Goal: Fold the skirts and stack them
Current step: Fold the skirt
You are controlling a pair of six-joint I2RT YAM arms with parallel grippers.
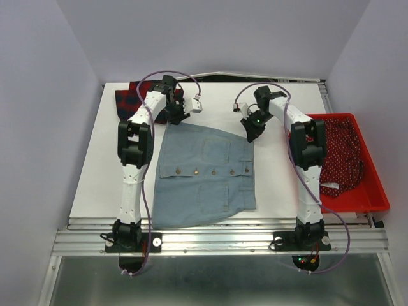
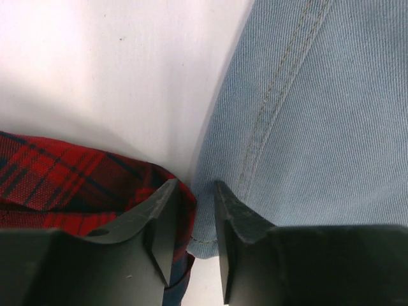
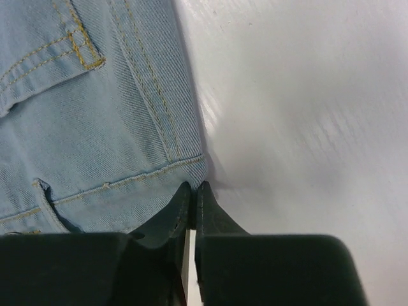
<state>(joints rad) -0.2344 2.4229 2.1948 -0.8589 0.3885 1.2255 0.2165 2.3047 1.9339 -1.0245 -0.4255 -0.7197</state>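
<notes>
Both slender white-shelled arms [image 1: 131, 191] have chunky black joint housings [image 1: 134, 143], thin purple cables [image 1: 145, 204] trailing alongside, matte black wedge-shaped fingers [image 2: 153, 223] and squat black bases [image 1: 125, 234].

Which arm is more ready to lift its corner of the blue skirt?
The right one. The right claw is pinched shut at a corner of the blue skirt. The left claw is open around its corner, with the plaid skirt crowding it.

plaid skirt [image 1: 125, 100] partly hidden behind left arm [image 1: 135, 143]
</notes>
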